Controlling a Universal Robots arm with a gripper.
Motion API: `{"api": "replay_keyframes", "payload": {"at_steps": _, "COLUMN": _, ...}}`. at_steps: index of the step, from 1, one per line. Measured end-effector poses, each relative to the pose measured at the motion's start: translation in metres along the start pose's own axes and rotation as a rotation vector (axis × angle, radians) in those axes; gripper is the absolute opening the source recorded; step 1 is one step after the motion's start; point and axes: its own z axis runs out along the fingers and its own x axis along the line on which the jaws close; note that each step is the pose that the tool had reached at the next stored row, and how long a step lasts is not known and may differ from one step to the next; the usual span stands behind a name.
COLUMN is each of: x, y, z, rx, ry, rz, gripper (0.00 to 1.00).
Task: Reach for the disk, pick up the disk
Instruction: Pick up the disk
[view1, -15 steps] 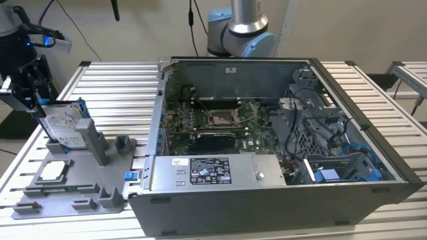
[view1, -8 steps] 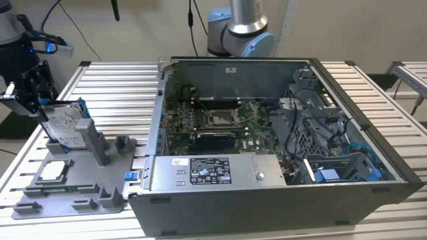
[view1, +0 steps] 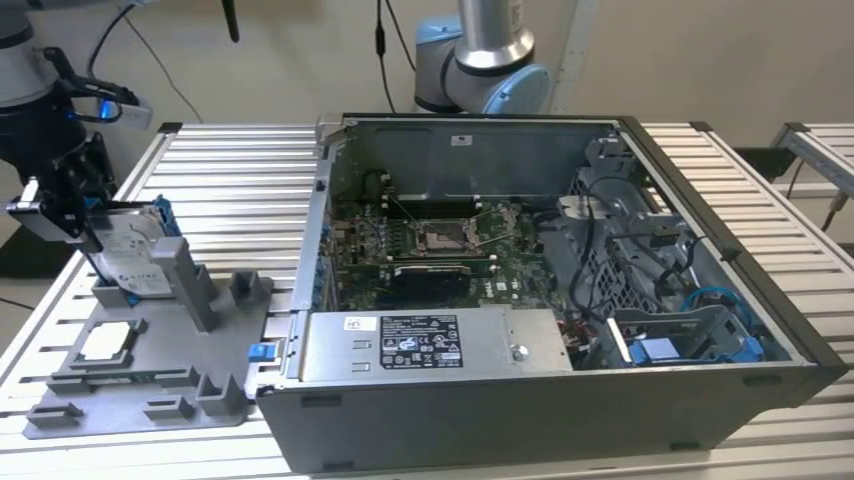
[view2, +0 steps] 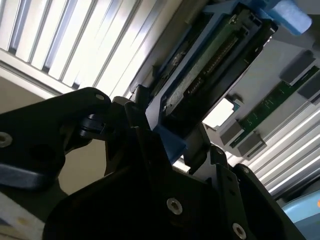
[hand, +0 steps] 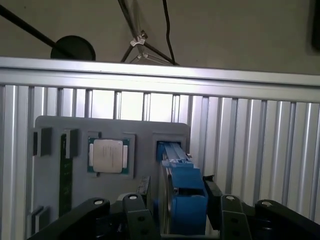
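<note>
The disk (view1: 130, 243) stands on edge in a slotted holder (view1: 182, 272) at the far end of a grey tray (view1: 80, 385), at the exterior view's left, on the slatted table (view1: 227, 170). Its blue bracket (hand: 183, 192) wraps the edges. It is not yet lifted; its lower edge sits down in the slot.

The gripper (view1: 67, 215) is at the disk's upper end. In both wrist views the black fingers (hand: 137, 216) straddle the disk, open wider than its thickness, so they are not yet clamped on it.

On the tray just beside the disk lies a square chip (hand: 107, 156). The open computer case (view1: 534, 390) sits well apart at the exterior view's right.

Risks, as I judge them:
- The hold would be on plastic, not metal. The bracket may flex and let the disk slide.
- The grip would be toward one end, so the free end could sag and pivot.
- A pull that is not straight along the slot could wedge the disk against the holder and drag the tray up too.
- A dropped disk could land on the chip.
</note>
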Motion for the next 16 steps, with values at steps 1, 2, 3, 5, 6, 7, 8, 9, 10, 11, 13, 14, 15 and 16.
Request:
{"api": "replay_keyframes", "payload": {"at_steps": 1, "x": 0.0, "y": 0.0, "z": 0.002, "rx": -0.0001, "ry": -0.0002, "rz": 0.0, "gripper": 1.0}}
{"api": "replay_keyframes", "payload": {"at_steps": 2, "x": 0.0, "y": -0.0001, "z": 0.0038, "rx": -0.0001, "ry": -0.0005, "rz": 0.0, "gripper": 1.0}}
{"api": "replay_keyframes", "payload": {"at_steps": 3, "x": 0.0, "y": -0.0001, "z": 0.0055, "rx": 0.0, "ry": -0.0009, "rz": 0.0, "gripper": 1.0}}
{"api": "replay_keyframes", "payload": {"at_steps": 5, "x": 0.0, "y": -0.0002, "z": 0.0092, "rx": 0.0001, "ry": -0.0015, "rz": 0.0, "gripper": 1.0}}
{"api": "replay_keyframes", "payload": {"at_steps": 6, "x": 0.0, "y": -0.0003, "z": 0.0111, "rx": 0.0001, "ry": -0.002, "rz": 0.0, "gripper": 1.0}}
{"api": "replay_keyframes", "payload": {"at_steps": 7, "x": 0.0, "y": -0.0003, "z": 0.0129, "rx": 0.0001, "ry": -0.0025, "rz": 0.0, "gripper": 1.0}}
{"api": "replay_keyframes", "payload": {"at_steps": 8, "x": 0.0, "y": -0.0004, "z": 0.0146, "rx": 0.0001, "ry": -0.0031, "rz": 0.0, "gripper": 1.0}}
{"api": "replay_keyframes", "payload": {"at_steps": 9, "x": 0.0, "y": -0.0004, "z": 0.0164, "rx": 0.0001, "ry": -0.0039, "rz": 0.0, "gripper": 1.0}}
{"api": "replay_keyframes", "payload": {"at_steps": 10, "x": 0.0, "y": -0.0005, "z": 0.0182, "rx": 0.0001, "ry": -0.0046, "rz": 0.0, "gripper": 1.0}}
{"api": "replay_keyframes", "payload": {"at_steps": 11, "x": 0.0, "y": -0.0005, "z": 0.0198, "rx": -0.0004, "ry": -0.0055, "rz": 0.0, "gripper": 1.0}}
{"api": "replay_keyframes", "payload": {"at_steps": 13, "x": 0.0001, "y": -0.0005, "z": 0.0209, "rx": -0.001, "ry": -0.0074, "rz": 0.0, "gripper": 1.0}}
{"api": "replay_keyframes", "payload": {"at_steps": 14, "x": 0.0001, "y": -0.0005, "z": 0.021, "rx": -0.0007, "ry": -0.0076, "rz": 0.0, "gripper": 1.0}}
{"api": "replay_keyframes", "payload": {"at_steps": 15, "x": 0.0001, "y": -0.0006, "z": 0.0214, "rx": -0.0002, "ry": -0.0079, "rz": 0.0, "gripper": 1.0}}
{"api": "replay_keyframes", "payload": {"at_steps": 16, "x": 0.0001, "y": -0.0006, "z": 0.0216, "rx": 0.0002, "ry": -0.008, "rz": 0.0, "gripper": 0.0}}
